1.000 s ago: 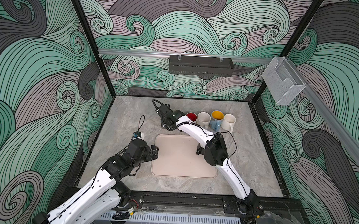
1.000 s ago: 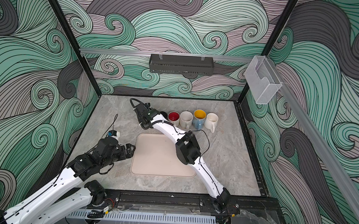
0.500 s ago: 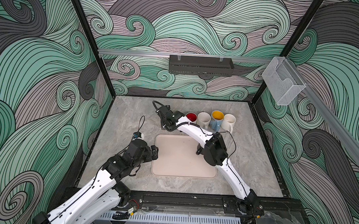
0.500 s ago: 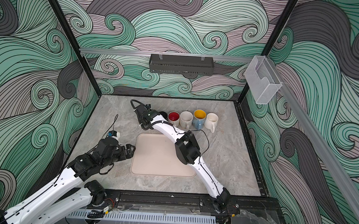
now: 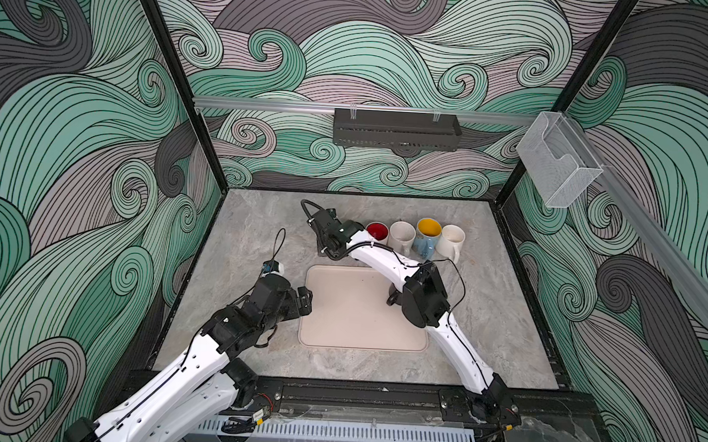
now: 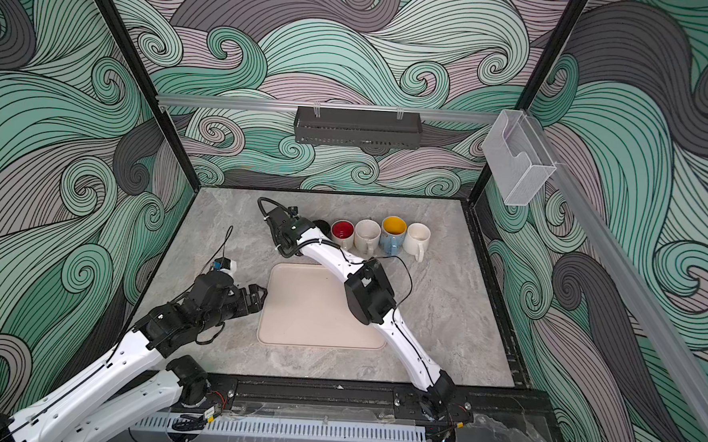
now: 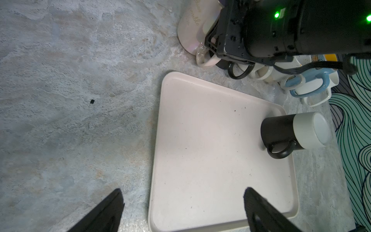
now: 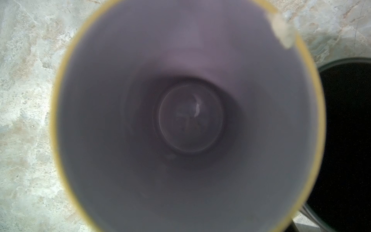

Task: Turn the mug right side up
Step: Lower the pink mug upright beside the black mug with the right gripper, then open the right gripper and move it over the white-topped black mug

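right hand point(image 5: 329, 236) pinching pale mug point(image 7: 188, 28) rim, arm stretched far across | left hand point(image 5: 304, 297) wide, low beside tray point(image 5: 359, 334)

Matt black mug point(image 7: 279, 128), smooth matt tray point(image 7: 200, 140), mottled stone-look tabletop point(image 7: 70, 80).

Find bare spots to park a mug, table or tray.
Free: tray left of the upside-down black mug; table at its back-left corner; front strip between tray and rail. Crowded: back mug row, right claw shut on the pearly mug.
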`<action>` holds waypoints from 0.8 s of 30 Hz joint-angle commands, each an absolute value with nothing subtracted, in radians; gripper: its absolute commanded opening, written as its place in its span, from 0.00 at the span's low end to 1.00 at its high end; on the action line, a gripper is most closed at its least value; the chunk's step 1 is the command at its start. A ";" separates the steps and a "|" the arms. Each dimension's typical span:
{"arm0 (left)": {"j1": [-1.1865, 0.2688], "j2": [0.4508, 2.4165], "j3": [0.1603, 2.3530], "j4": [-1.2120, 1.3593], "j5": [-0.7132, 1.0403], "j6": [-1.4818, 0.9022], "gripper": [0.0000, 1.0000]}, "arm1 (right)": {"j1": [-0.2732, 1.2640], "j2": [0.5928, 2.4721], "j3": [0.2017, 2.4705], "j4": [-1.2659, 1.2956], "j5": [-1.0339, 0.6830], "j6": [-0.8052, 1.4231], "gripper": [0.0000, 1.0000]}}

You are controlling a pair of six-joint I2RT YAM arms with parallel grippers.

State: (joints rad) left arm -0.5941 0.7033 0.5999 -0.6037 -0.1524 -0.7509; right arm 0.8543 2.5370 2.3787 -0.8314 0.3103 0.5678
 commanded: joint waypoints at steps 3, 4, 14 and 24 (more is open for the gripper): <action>-0.603 0.709 0.594 -0.578 -0.146 -0.735 0.95 | 0.837 2.510 2.359 -0.837 0.358 0.612 0.20; -0.603 0.709 0.592 -0.577 -0.146 -0.735 0.95 | 0.837 2.510 2.358 -0.837 0.354 0.613 0.21; -0.603 0.718 0.592 -0.557 -0.139 -0.723 0.96 | 0.840 2.462 2.311 -0.837 0.301 0.615 0.49; -0.603 0.719 0.594 -0.534 -0.152 -0.712 0.96 | 0.857 2.219 2.158 -0.842 0.311 0.609 0.48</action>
State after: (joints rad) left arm -0.5941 0.7181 0.5880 -0.5537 -0.1482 -0.7364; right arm 0.8482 2.3417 2.1906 -0.8307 0.3019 0.5953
